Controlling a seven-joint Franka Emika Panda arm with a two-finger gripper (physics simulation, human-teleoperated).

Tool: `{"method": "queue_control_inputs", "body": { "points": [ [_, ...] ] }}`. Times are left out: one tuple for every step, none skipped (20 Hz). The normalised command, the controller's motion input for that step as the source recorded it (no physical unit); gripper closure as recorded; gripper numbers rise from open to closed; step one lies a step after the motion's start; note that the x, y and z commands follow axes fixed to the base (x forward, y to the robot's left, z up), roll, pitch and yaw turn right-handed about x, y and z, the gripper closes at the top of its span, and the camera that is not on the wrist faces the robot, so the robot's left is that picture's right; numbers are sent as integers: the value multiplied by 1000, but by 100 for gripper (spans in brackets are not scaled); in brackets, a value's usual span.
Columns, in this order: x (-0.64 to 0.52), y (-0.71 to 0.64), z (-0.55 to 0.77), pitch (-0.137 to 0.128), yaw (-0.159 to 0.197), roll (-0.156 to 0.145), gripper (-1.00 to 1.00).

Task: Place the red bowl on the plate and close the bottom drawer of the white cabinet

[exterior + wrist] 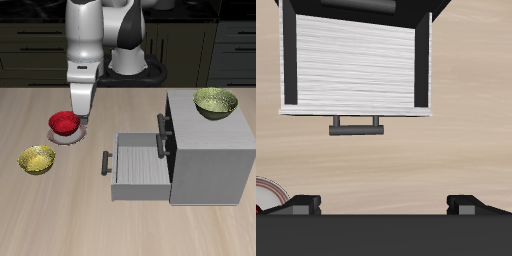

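The red bowl (63, 123) sits on the plate (74, 136), whose pale rim shows around it. A sliver of the bowl (262, 200) and the plate's rim (276, 186) also shows in the wrist view. My gripper (80, 116) hangs close beside the bowl, on the side toward the white cabinet (210, 150). It is open, its fingers (301, 203) spread wide with nothing between them (384, 203). The bottom drawer (140, 165) stands pulled far out of the cabinet, its dark bar handle (354, 124) facing me and its inside (354, 62) bare.
A yellow-gold bowl (37, 159) lies on the table nearer the front edge than the plate. An olive-green bowl (215, 102) rests on the cabinet's top. The upper drawer fronts with dark handles (161, 124) are shut.
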Motion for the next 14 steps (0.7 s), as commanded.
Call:
{"method": "queue_control_inputs", "body": {
  "points": [
    [27,47,-128,26,-59,-1,-100],
    [40,11,-94,-1,-37,8,-100],
    [17,53,-177,-14,39,14,-100],
    [56,-39,-224,-93,112,37,-100],
    [109,95,-397,47,26,33,-100],
    [55,124,-378,88,-19,28,-100],
    [76,15,-225,2,58,34,-100],
    [132,209,-317,13,-80,51,-100],
    [52,108,-186,-19,29,18,-100],
    [61,141,-215,-9,69,61,-100],
    [100,242,-299,45,-32,71,-100],
    [99,118,-141,5,-25,18,-100],
    [55,285,-207,-20,-5,61,-100],
    [70,132,-164,-1,-34,31,-100]
  ]
}}
